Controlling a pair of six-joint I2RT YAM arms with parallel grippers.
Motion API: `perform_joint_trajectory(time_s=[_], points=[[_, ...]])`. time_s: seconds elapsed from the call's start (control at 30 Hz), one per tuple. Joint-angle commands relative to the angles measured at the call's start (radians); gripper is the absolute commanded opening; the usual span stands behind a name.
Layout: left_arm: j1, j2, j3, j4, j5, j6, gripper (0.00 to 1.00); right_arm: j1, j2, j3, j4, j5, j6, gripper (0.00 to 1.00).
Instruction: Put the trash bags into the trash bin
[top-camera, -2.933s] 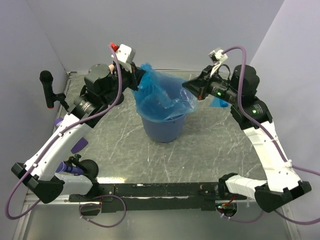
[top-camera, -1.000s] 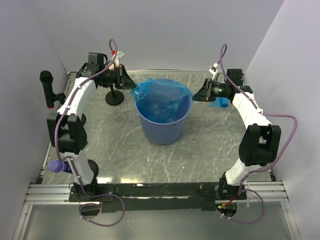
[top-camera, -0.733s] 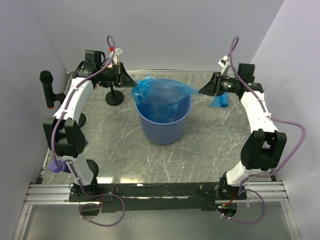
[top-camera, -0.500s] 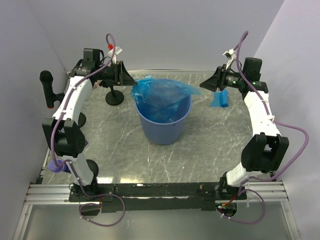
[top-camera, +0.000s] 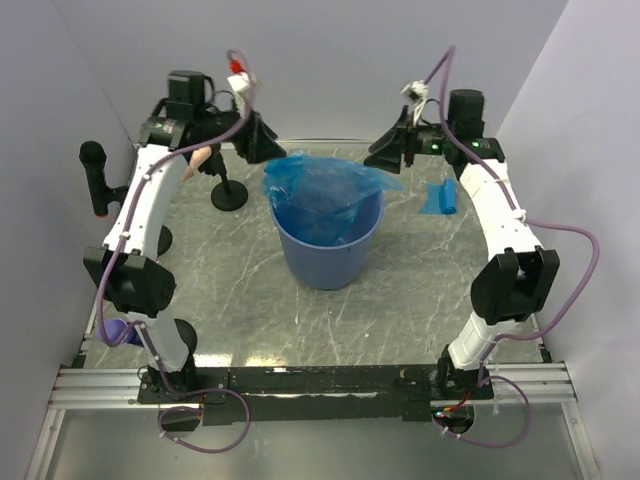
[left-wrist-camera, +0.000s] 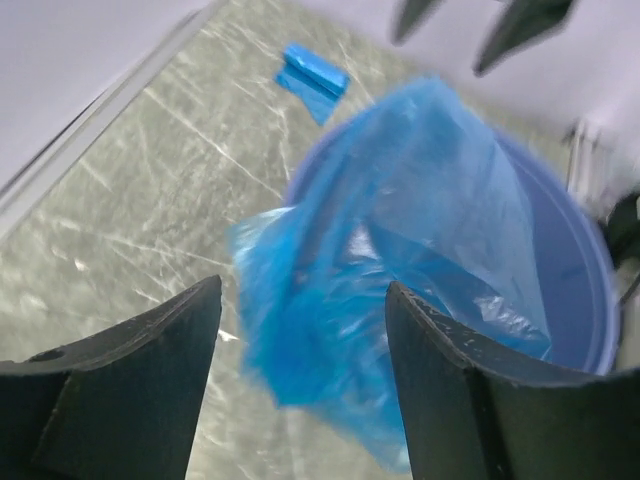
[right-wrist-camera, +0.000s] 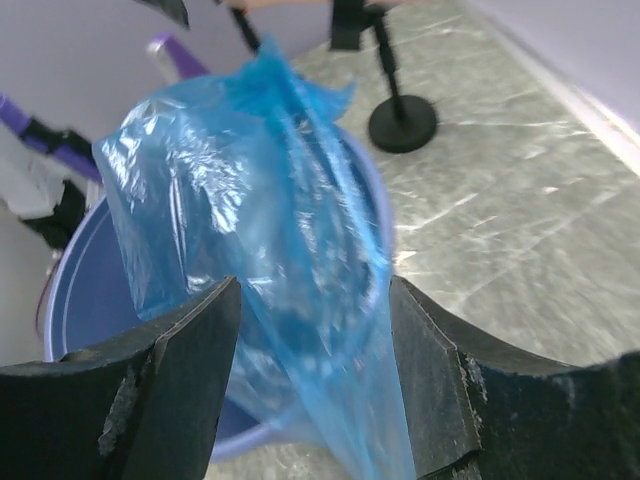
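Left gripper (left-wrist-camera: 302, 292): its fingers (left-wrist-camera: 130, 400) are spread wide and pinch nothing. Just past their tips the crumpled trash bag (left-wrist-camera: 400, 230) lies over the near rim of the trash bin (left-wrist-camera: 590, 300) — part of it inside, part spilling out toward the fingers. Farther on, beyond the bin, a small roll of blue bags (left-wrist-camera: 313, 75) lies on the table (left-wrist-camera: 120, 200).

Right gripper (right-wrist-camera: 315, 288): its fingers (right-wrist-camera: 170, 390) are likewise parted, with nothing held. The bag rises in a peak just ahead of them, over the bin — whether the film brushes a pad is unclear. Beyond it, off the right finger's side, stands a black stand base (right-wrist-camera: 402, 125).
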Motion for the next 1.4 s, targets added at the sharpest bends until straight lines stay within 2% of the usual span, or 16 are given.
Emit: perform_joint_trajectory(time_s=[0.0, 0.1, 0.23, 0.33, 0.37, 0.47, 0.5, 0.57, 0.8, 0.87, 0.93, 0.97, 1.13, 1.23, 1.3, 1.37], points=[[-0.11, -0.014, 0.041, -0.217, -0.042, 0.429, 0.7, 0.055, 0.031, 0.093, -0.197, -0.009, -0.246, 0.68], [-0.191, -0.013, -0.009, -0.279, -0.185, 0.6, 0.69, 0.089, 0.036, 0.104, -0.263, 0.059, -0.338, 0.68], [-0.239, -0.079, -0.16, -0.136, -0.289, 0.646, 0.67, 0.116, 0.034, 0.1, -0.295, 0.096, -0.425, 0.57], [-0.24, -0.097, -0.18, -0.09, -0.3, 0.637, 0.65, 0.127, 0.041, 0.116, -0.349, 0.109, -0.494, 0.55], [-0.24, -0.097, -0.174, -0.093, -0.302, 0.637, 0.65, 0.132, 0.039, 0.121, -0.363, 0.101, -0.522, 0.5], [-0.24, -0.103, -0.165, -0.093, -0.312, 0.62, 0.63, 0.141, 0.015, 0.104, -0.354, 0.106, -0.556, 0.21], [-0.24, -0.111, -0.169, -0.084, -0.314, 0.616, 0.61, 0.142, -0.005, 0.09, -0.343, 0.101, -0.565, 0.08], [-0.24, -0.134, -0.194, -0.055, -0.314, 0.61, 0.58, 0.152, -0.039, 0.07, -0.331, 0.098, -0.593, 0.0], [-0.242, -0.255, -0.281, -0.008, -0.254, 0.654, 0.52, 0.225, -0.227, -0.028, -0.372, 0.099, -0.763, 0.0], [-0.254, -0.283, -0.313, -0.004, -0.257, 0.717, 0.55, 0.247, -0.295, -0.087, -0.374, 0.112, -0.81, 0.0], [-0.289, -0.318, -0.38, 0.043, -0.291, 0.77, 0.65, 0.268, -0.355, -0.146, -0.378, 0.129, -0.856, 0.0], [-0.306, -0.338, -0.404, 0.079, -0.296, 0.796, 0.67, 0.276, -0.381, -0.173, -0.381, 0.138, -0.875, 0.0], [-0.4, -0.366, -0.399, 0.025, -0.285, 0.962, 0.69, 0.306, -0.465, -0.246, -0.349, 0.147, -0.863, 0.0], [-0.469, -0.427, -0.489, 0.172, -0.387, 0.993, 0.71, 0.343, -0.489, -0.25, -0.367, 0.167, -0.882, 0.0], [-0.496, -0.468, -0.551, 0.254, -0.401, 1.028, 0.71, 0.362, -0.499, -0.259, -0.368, 0.184, -0.887, 0.0], [-0.503, -0.476, -0.536, 0.236, -0.379, 1.07, 0.7, 0.371, -0.512, -0.282, -0.345, 0.193, -0.876, 0.0]])
